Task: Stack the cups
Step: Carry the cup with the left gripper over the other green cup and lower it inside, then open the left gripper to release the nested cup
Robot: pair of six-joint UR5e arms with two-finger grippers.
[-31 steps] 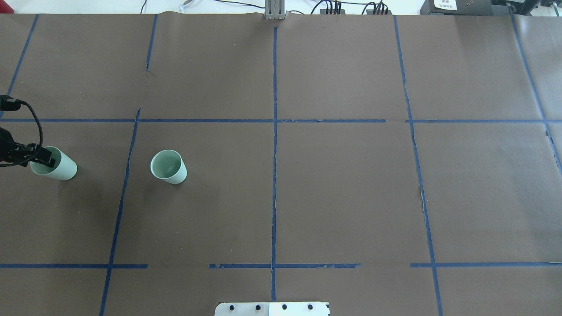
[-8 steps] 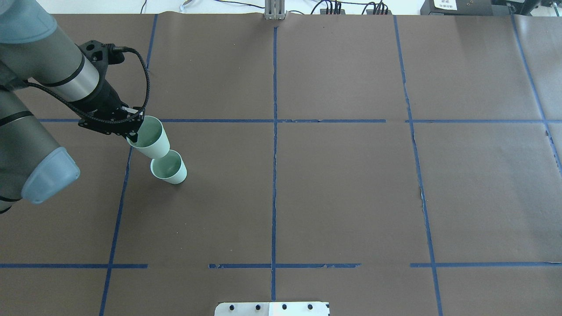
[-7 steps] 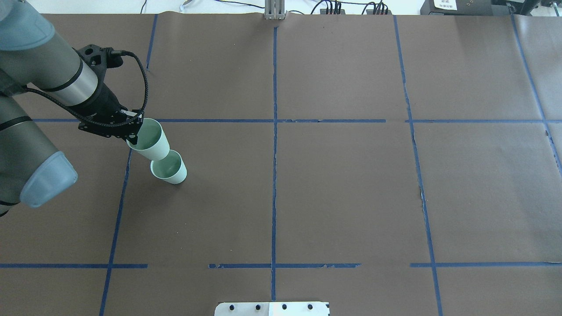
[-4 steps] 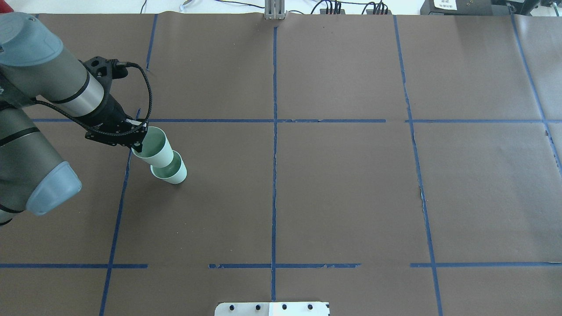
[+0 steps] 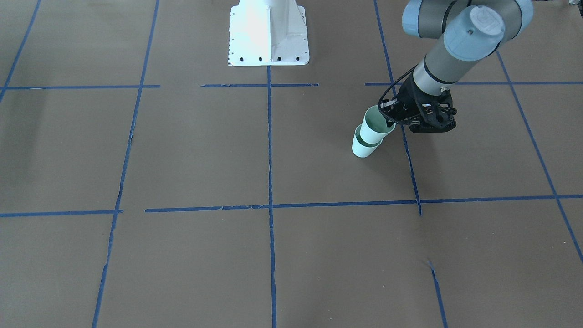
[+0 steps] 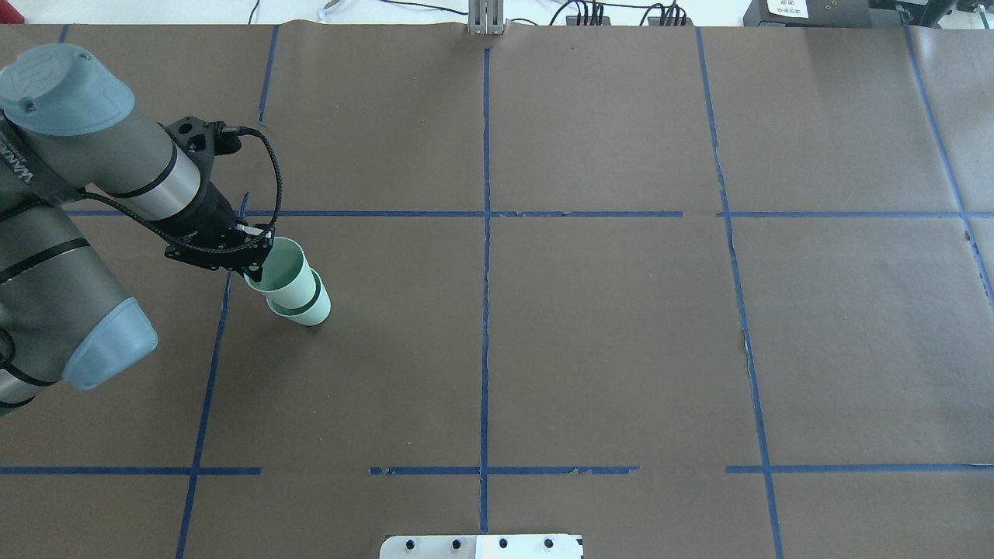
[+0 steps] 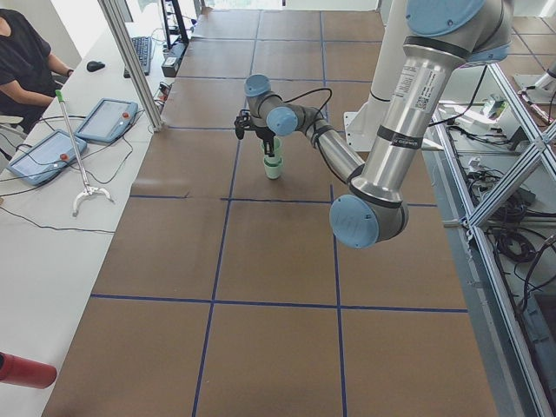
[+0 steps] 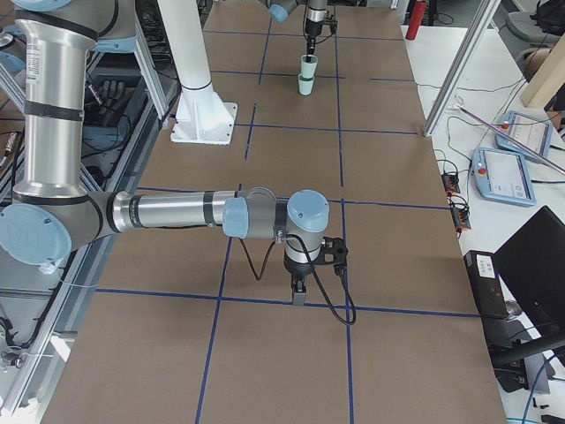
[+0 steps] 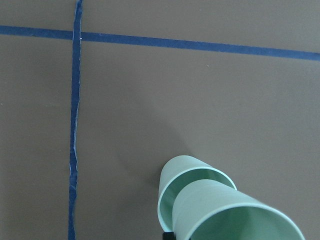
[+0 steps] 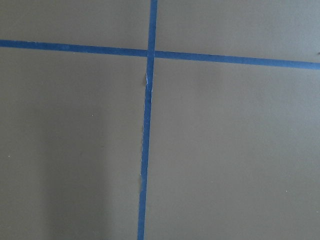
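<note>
Two pale mint-green cups stand left of the table's middle. The lower cup [image 6: 309, 308] stands upright on the brown table. The upper cup [image 6: 281, 266] sits tilted and partly nested in it. My left gripper [image 6: 255, 267] is shut on the upper cup's rim on the side nearest the arm. Both show in the front view, upper cup [image 5: 374, 125] above lower cup [image 5: 362, 148], and in the left wrist view, upper cup [image 9: 235, 215] inside lower cup [image 9: 182, 172]. My right gripper [image 8: 297, 296] points down well above the table far from the cups. I cannot tell whether it is open or shut.
Blue tape lines [image 6: 485, 233] divide the brown paper table cover. The white robot base plate [image 5: 268, 34] sits at the table's near edge. A side table with tablets [image 7: 104, 130] and an operator [image 7: 26, 52] lies beyond the far edge.
My left gripper carried the cup from the far left to the standing cup. It then lowered the cup from above and beside the rim until it sits partly inside.
</note>
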